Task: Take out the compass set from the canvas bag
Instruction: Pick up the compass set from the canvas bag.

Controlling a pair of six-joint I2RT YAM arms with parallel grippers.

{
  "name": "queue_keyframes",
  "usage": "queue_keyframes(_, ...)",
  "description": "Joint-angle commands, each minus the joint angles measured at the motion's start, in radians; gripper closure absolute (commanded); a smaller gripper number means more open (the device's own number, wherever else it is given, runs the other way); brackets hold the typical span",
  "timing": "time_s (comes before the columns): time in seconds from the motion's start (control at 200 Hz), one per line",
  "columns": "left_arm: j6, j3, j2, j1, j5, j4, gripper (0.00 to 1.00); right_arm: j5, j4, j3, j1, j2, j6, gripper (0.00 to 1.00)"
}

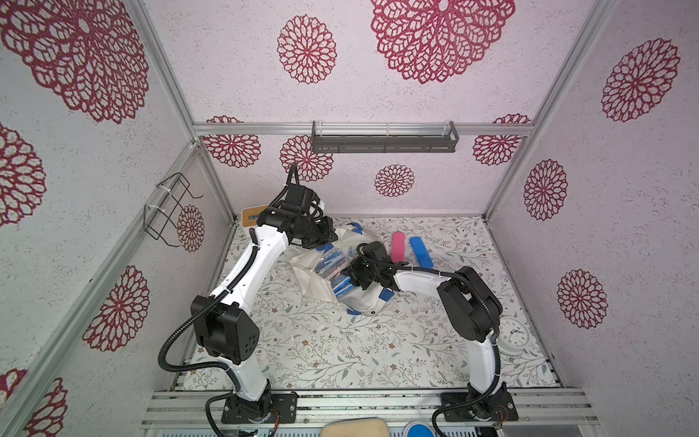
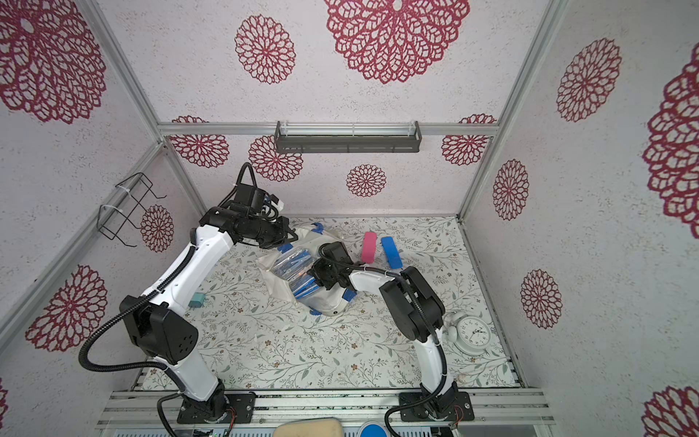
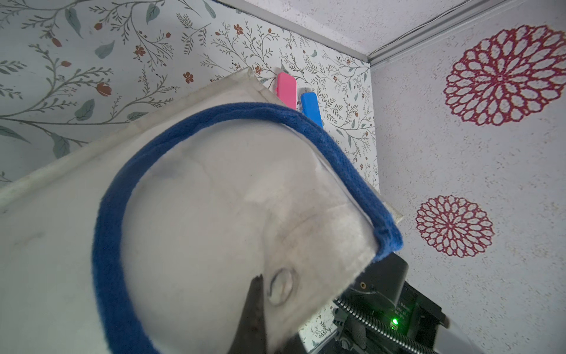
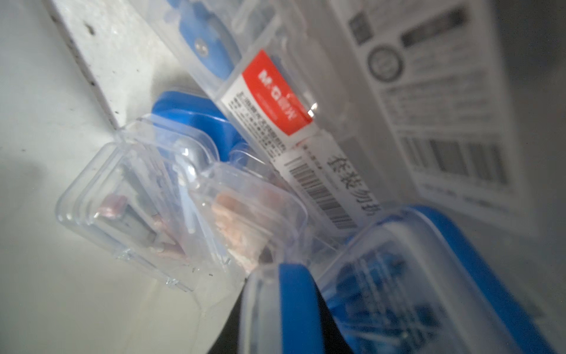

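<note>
The cream canvas bag (image 1: 314,280) (image 2: 276,282) lies mid-table with its mouth lifted open and several clear cases inside. My left gripper (image 1: 333,236) (image 2: 291,236) is shut on the bag's upper edge. In the left wrist view, one dark finger (image 3: 254,306) pinches the cloth (image 3: 214,199) beside a snap, below the blue handle (image 3: 107,245). My right gripper (image 1: 346,274) (image 4: 294,275) reaches into the bag. Its jaws are shut on the rim of a clear, blue-edged case, the compass set (image 4: 428,291) (image 1: 342,289). A red-labelled clear case (image 4: 275,92) and two small clear boxes (image 4: 137,199) lie beside it.
A pink case (image 1: 398,246) and a blue case (image 1: 420,251) lie on the table to the right of the bag. A white alarm clock (image 2: 474,333) stands at the right edge. A white box with a tan top (image 1: 249,217) sits in the back left corner. A teal plug (image 2: 196,300) lies under my left arm.
</note>
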Motion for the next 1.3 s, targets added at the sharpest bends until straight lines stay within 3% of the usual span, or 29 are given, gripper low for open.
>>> queue_keyframes(0.0, -0.032, 0.045, 0.009, 0.022, -0.021, 0.014, 1.00, -0.005, 0.007, 0.046, -0.018, -0.079, -0.012, 0.78)
queue_keyframes(0.295, -0.076, 0.113, 0.051, 0.075, -0.075, -0.053, 1.00, -0.054, -0.040, 0.075, -0.031, -0.163, -0.123, 0.80)
queue_keyframes(0.775, -0.116, 0.113, 0.008, 0.119, -0.084, -0.106, 1.00, -0.211, -0.395, 0.463, -0.093, -0.123, -0.542, 0.80)
queue_keyframes(1.015, -0.118, 0.052, 0.016, 0.128, -0.075, -0.075, 1.00, -0.318, -0.343, 0.391, -0.173, -0.214, -0.586, 0.80)
queue_keyframes(1.296, -0.109, 0.051, 0.029, 0.149, -0.056, -0.070, 1.00, -0.477, -0.131, 0.225, -0.328, -0.354, -0.489, 0.80)
